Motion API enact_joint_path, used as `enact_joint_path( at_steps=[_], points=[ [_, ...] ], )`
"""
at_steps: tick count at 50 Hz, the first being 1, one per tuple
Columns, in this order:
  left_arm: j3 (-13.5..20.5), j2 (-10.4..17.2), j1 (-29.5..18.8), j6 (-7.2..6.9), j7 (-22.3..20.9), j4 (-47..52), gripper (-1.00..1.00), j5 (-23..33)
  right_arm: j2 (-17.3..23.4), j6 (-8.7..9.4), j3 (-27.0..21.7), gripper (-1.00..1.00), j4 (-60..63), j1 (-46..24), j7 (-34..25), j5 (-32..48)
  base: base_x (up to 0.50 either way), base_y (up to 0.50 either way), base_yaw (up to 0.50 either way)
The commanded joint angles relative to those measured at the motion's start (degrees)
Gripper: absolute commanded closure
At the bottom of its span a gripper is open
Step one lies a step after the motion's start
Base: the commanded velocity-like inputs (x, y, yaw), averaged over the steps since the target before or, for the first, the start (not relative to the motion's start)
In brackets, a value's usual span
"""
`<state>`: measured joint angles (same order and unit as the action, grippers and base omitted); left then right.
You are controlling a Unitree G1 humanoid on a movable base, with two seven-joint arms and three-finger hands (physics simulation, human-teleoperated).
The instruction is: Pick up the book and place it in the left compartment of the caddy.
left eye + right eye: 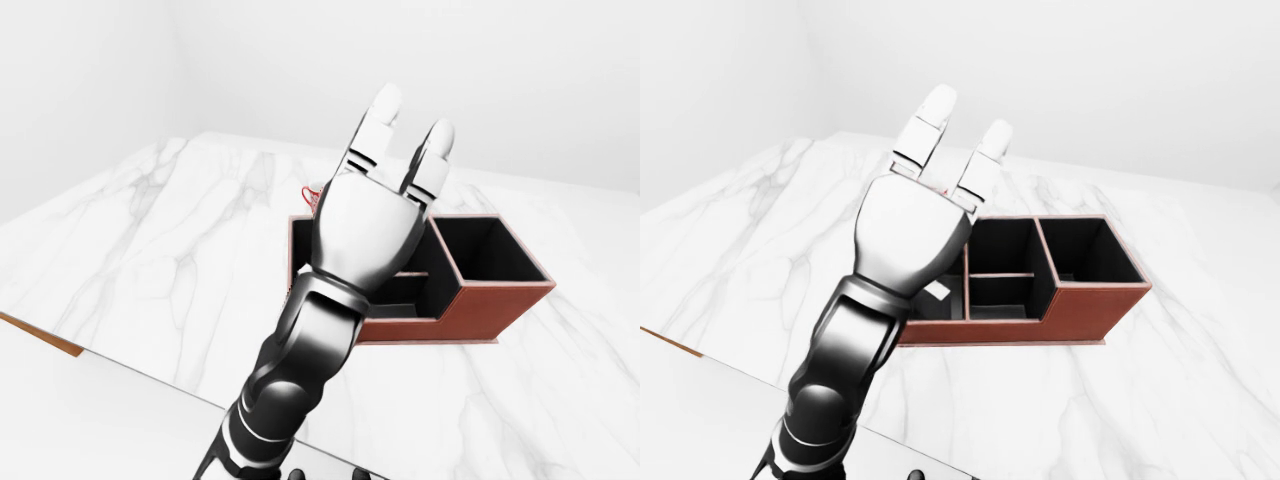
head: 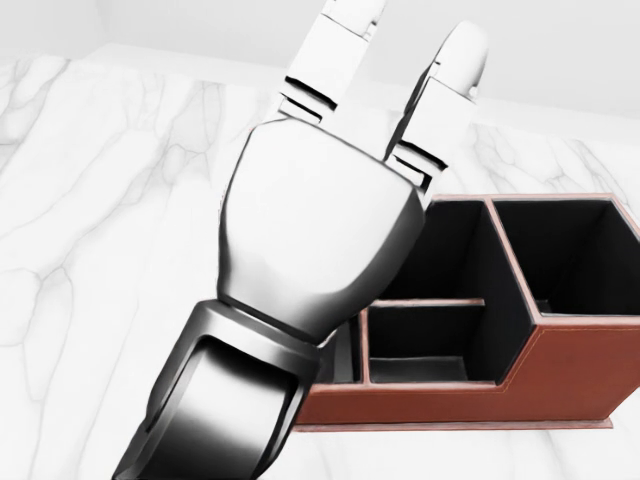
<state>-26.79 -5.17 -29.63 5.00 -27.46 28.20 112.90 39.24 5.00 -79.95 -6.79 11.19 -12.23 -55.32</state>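
Here the left hand (image 1: 912,225) is raised high above the table (image 1: 760,230), fingers (image 1: 924,130) extended and spread, nothing held. The caddy (image 1: 1080,305) is partly hidden behind it. A pale corner of the book (image 1: 937,291) is seen in the caddy's left compartment, just beside the wrist. The right hand is not seen.
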Motion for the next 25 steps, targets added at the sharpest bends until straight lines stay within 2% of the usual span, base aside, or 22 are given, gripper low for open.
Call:
enact_joint_path(
  at_steps=[1,7,10,12,13,17,18,21,23,24,25],
  points=[
    [8.30,-6.32,-5.71,0.00,-12.19,16.42,-1.00,0.10,-0.19,0.00,0.44,-1.00,-0.26,-0.16,-0.16,0.32,0.00,0.00,0.00],
    [12.68,-8.90,-7.26,0.00,-11.15,16.20,-1.00,-1.58,-0.08,0.00,0.40,-1.00,-0.29,-0.11,-0.13,0.31,0.00,0.00,0.00],
    [14.51,-8.78,-7.55,0.00,-10.49,15.09,-1.00,-4.70,-0.13,0.00,0.64,-1.00,-0.57,-0.19,-0.30,0.48,0.00,0.00,0.00],
    [14.34,-8.32,-7.67,0.00,-10.58,14.99,-1.00,-5.02,-0.13,0.00,0.66,-1.00,-0.58,-0.18,-0.30,0.47,0.00,0.00,0.00],
    [16.05,-8.68,-7.79,0.00,-9.20,14.03,-1.00,-7.91,-0.08,0.00,0.43,-1.00,-0.33,-0.01,-0.20,0.29,0.00,0.00,0.00],
    [18.25,-7.43,-7.84,0.00,-6.43,12.84,-1.00,-15.81,-0.10,0.00,0.27,-1.00,0.02,-0.02,-0.07,0.34,0.00,0.00,0.00],
    [18.70,-7.06,-8.16,-1.39,-6.06,13.12,-1.00,-17.86,-0.17,0.00,0.46,-1.00,-0.23,-0.14,-0.22,0.57,0.00,0.00,0.00],
    [19.84,-5.81,-7.54,-7.00,-2.60,12.00,-1.00,-25.24,-0.23,0.00,0.43,-1.00,-0.16,-0.02,-0.23,0.54,0.00,0.00,0.00],
    [19.95,-4.40,-8.04,-9.46,-1.23,12.02,-1.00,-27.30,-0.30,0.00,0.45,-1.00,-0.17,-0.06,-0.28,0.63,0.00,0.00,0.00],
    [19.72,-4.00,-8.10,-9.97,-1.17,12.01,-1.00,-27.48,-0.30,0.00,0.47,-1.00,-0.20,-0.07,-0.30,0.64,0.00,0.00,0.00],
    [20.87,-3.96,-7.89,-10.00,0.42,11.73,-1.00,-30.99,-0.26,0.00,0.47,-1.00,-0.27,-0.07,-0.31,0.68,0.00,0.00,0.00]
  ],
)
